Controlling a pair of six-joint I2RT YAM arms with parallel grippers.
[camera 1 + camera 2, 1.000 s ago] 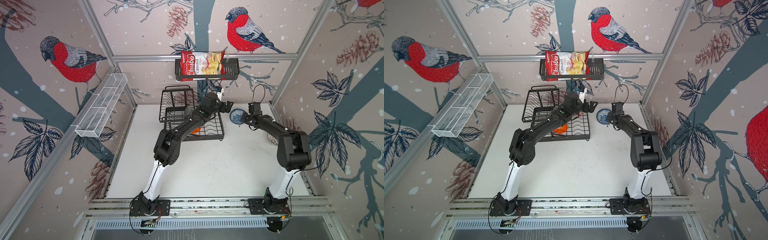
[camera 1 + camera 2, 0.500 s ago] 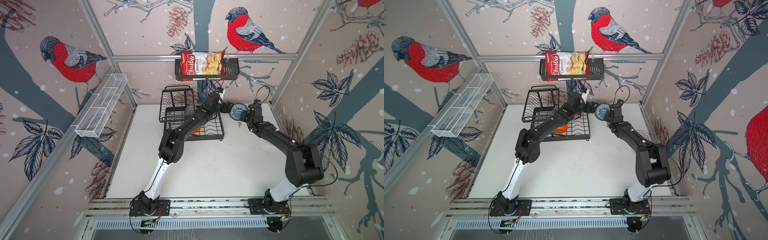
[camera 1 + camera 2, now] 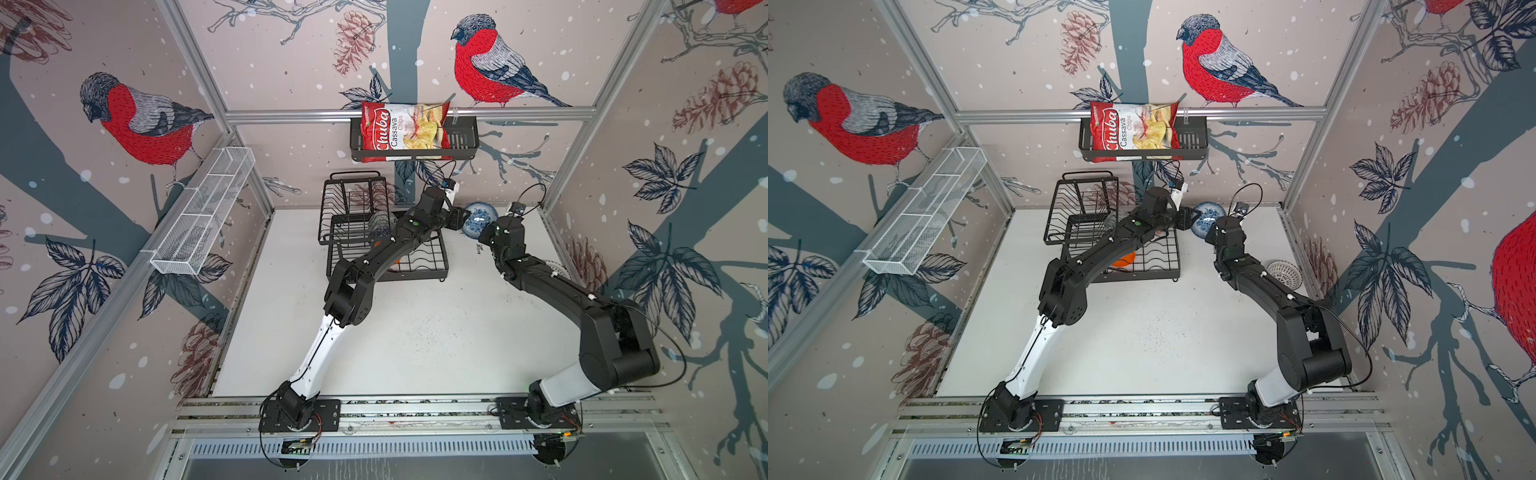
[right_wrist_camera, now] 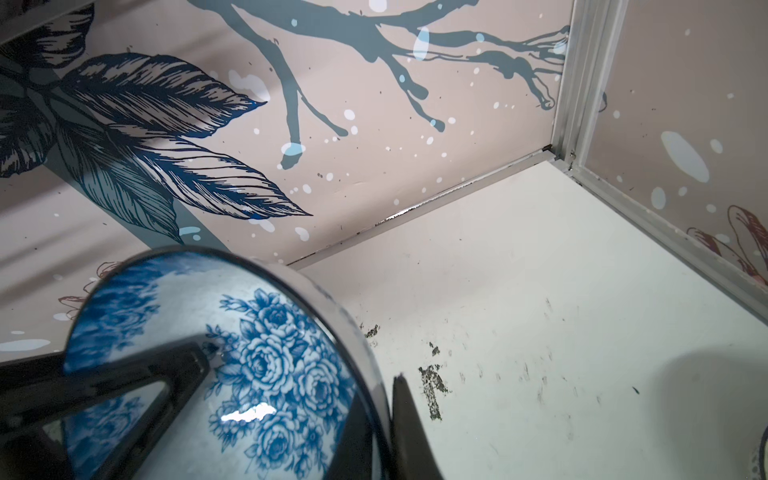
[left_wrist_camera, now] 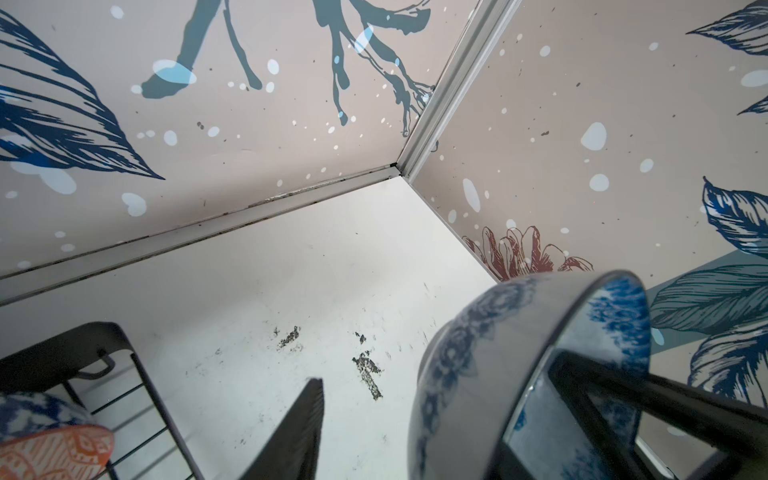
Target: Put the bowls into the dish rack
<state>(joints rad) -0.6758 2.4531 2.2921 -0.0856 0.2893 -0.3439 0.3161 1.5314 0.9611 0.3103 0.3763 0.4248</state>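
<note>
Handover in air: floral bowl [image 3: 482,217] on edge just right of rack [image 3: 357,199], pinched at rim by right end effector [image 4: 299,370]. Left end effector [image 5: 434,368], half spread, straddles rack-side rim, not yet gripping. Left arm nearer rack.

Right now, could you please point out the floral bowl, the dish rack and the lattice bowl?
floral bowl [image 4: 270,361]: right wrist view, flowered inside.
dish rack [image 3: 349,199]: in a top view, upper wires.
lattice bowl [image 3: 1284,272]: in a top view, middle.
</note>
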